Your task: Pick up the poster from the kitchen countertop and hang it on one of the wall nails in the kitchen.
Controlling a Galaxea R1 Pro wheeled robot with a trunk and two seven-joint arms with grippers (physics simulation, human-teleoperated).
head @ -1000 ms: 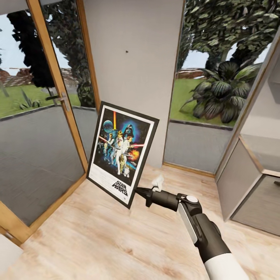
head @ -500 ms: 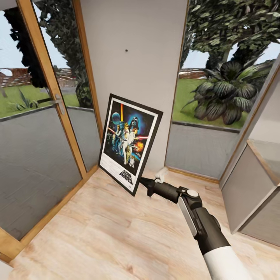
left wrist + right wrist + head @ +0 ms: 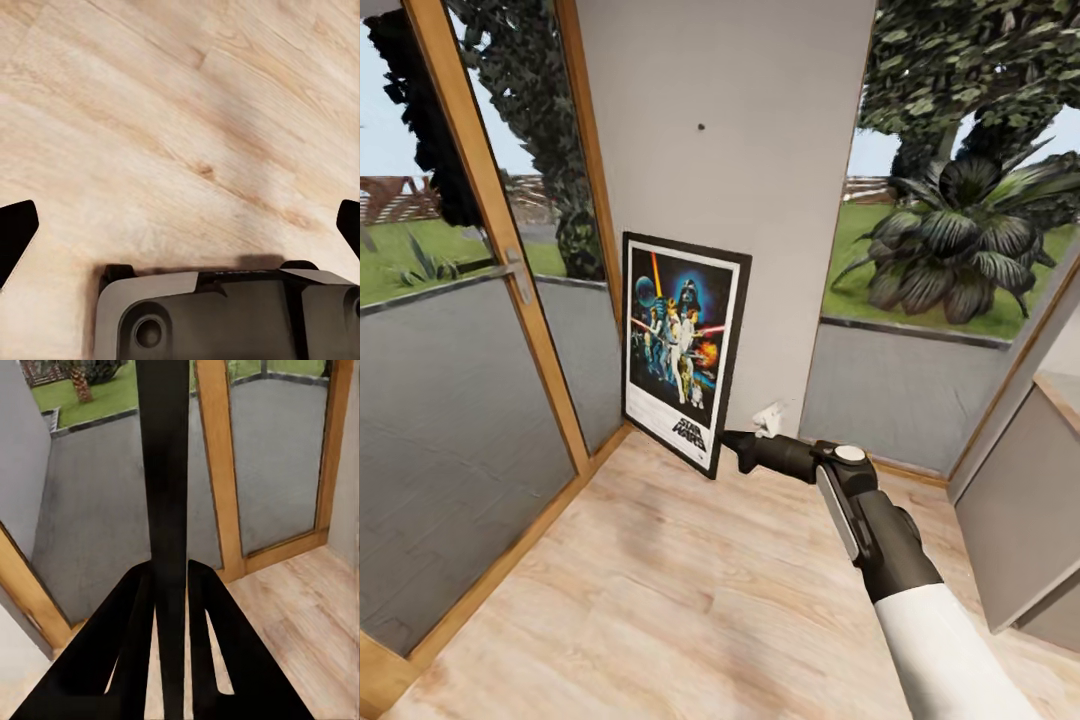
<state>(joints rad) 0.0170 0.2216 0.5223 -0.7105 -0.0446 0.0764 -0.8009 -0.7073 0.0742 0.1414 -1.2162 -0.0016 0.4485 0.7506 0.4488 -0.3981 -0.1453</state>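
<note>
I see a pale, matte grey wall panel (image 3: 760,180) ahead, smooth and flat, standing between tall glass panes. On my left the panes sit in a warm wooden door frame (image 3: 490,200) with a small metal handle (image 3: 510,268); through the glass I see grass and dark, leafy trees. To the right another window shows a broad-leaved plant (image 3: 960,240) outdoors. Underfoot is a light wood-plank floor (image 3: 660,580) with visible grain and knots. At the far right I catch the flat grey front of a cabinet (image 3: 1020,520).

The poster (image 3: 680,350) is next in size: a thin, rigid rectangle with a narrow black frame, white border and dark blue artwork. I hold it off the floor in front of the wall, long axis nearly vertical, tilted slightly, its printed face turned toward my head camera and the title at the bottom. My right gripper (image 3: 728,448) is clamped on its lower right corner; from the right wrist camera the frame shows edge-on as a black strip running straight up from between the two dark fingers (image 3: 131,660).

My left gripper (image 3: 180,225) hangs over bare floorboards, its black fingertips spread wide, nothing between them.

Smallest is a dark nail (image 3: 701,127), a mere dot high on the wall, well above the poster's top edge.
</note>
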